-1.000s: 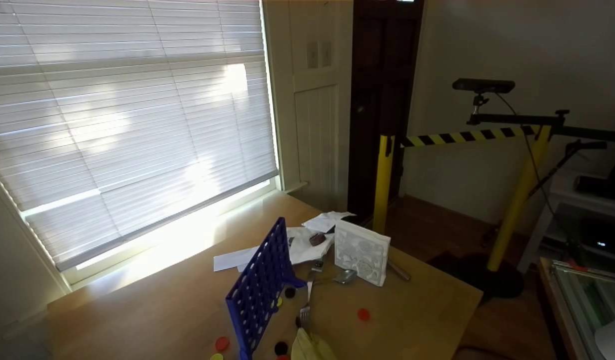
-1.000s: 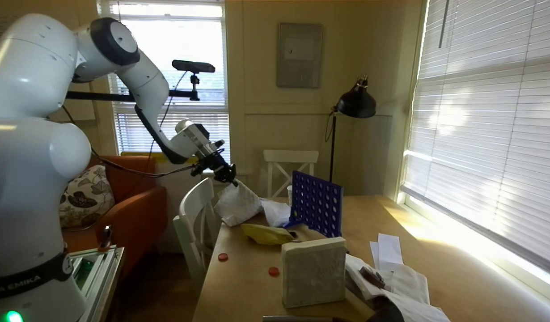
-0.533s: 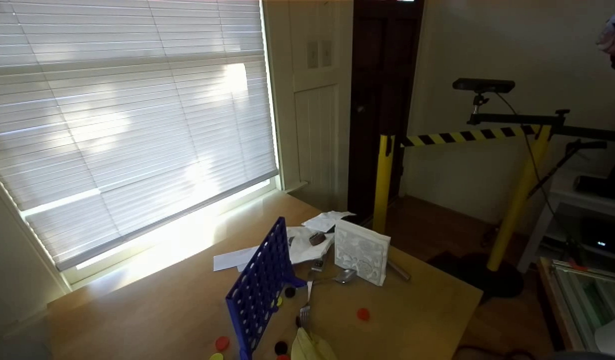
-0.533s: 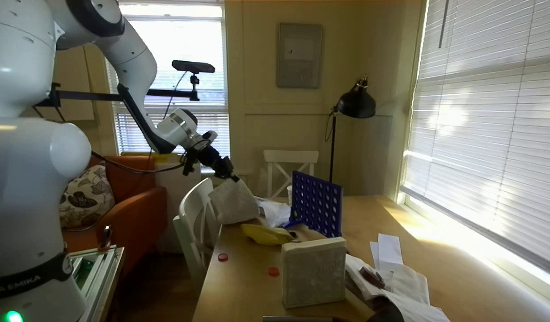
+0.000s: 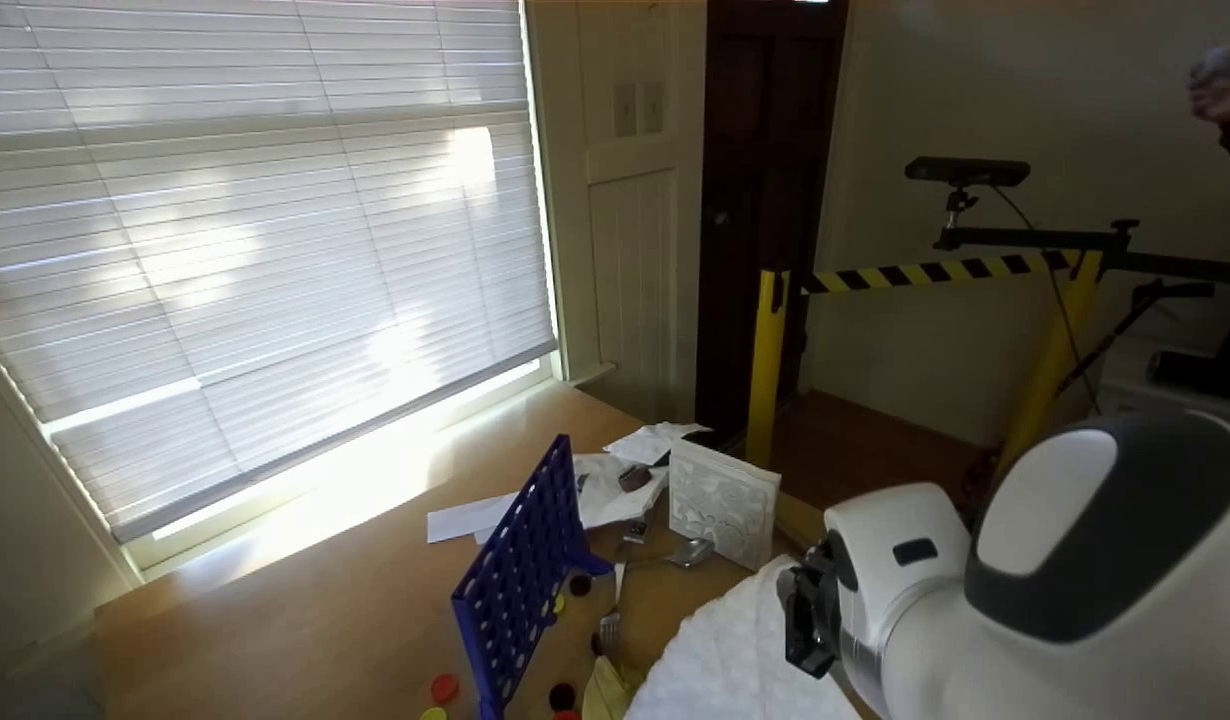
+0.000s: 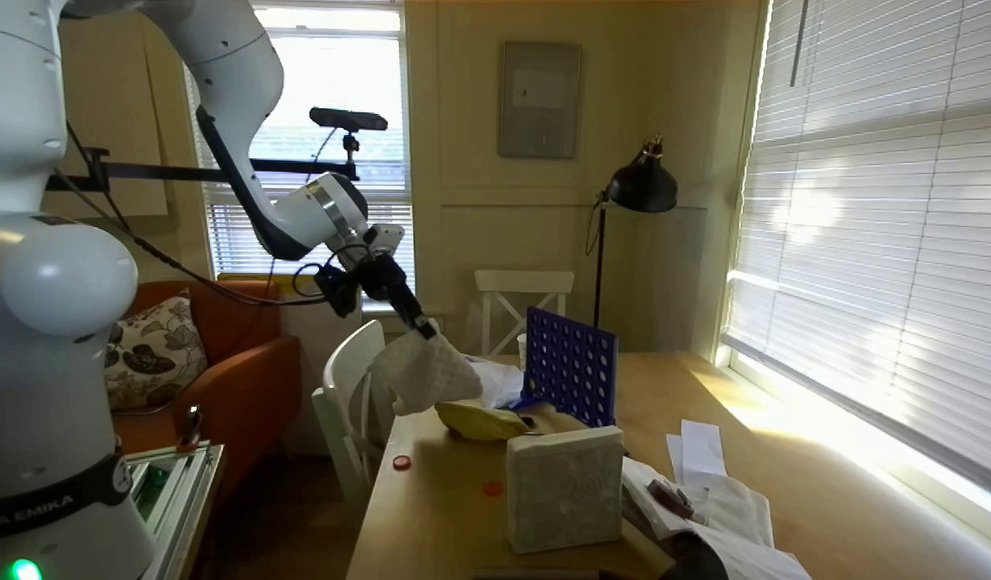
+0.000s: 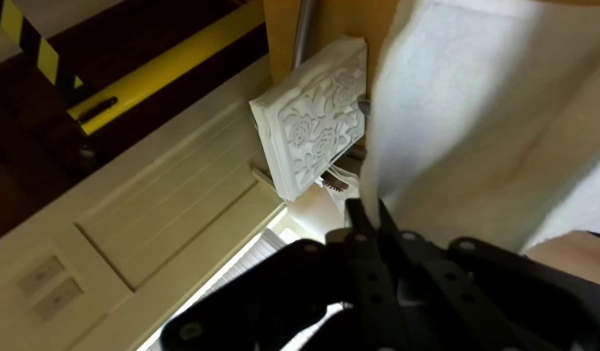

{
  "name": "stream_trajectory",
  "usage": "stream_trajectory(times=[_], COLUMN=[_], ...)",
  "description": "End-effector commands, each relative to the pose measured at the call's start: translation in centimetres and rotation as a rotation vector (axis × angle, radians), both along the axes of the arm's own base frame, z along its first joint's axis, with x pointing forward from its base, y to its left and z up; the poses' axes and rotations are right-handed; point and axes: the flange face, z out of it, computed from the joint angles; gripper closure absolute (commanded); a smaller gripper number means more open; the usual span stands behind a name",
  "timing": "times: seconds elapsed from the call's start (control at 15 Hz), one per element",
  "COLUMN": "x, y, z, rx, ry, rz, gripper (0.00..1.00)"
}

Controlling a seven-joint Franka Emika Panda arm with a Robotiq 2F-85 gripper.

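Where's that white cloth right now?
In an exterior view, the white cloth hangs pinched in the gripper, left of the blue Connect Four grid.

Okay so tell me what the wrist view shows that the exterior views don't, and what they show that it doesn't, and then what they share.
Only the wrist view: a close look at the gripper shut on an edge of the white cloth, and clear bristles on the brown brush.

Only the exterior views: red discs and a yellow item in both; an orange armchair and a black lamp in an exterior view.

Shared by all: the gripper, the white cloth and the upright white block.
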Motion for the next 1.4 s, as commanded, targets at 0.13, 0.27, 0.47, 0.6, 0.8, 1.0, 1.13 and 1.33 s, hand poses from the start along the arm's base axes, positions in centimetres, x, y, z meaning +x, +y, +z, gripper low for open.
stream_trajectory(times=[0.13,0.27,0.47,0.6,0.8,1.0,1.13,1.33], x=[-0.1,0.5,1.2,2.3,2.8,2.5,1.8,0.9], y=[-1.3,-0.5,-1.3,-1.2,-2.6,-4.7,-6.5,-8.5], z=[0.9,0.5,1.4,1.6,2.6,2.7,2.5,1.9], rx=[0.035,0.099,0.142,0.174,0.223,0.247,0.225,0.170], ry=[-0.018,-0.016,-0.015,-0.016,-0.015,0.027,0.067,0.123], rz=[-0.033,-0.024,-0.057,-0.062,-0.036,-0.021,-0.056,-0.135], gripper=[0.96,0.99,0.99,0.99,0.99,0.99,0.99,0.99])
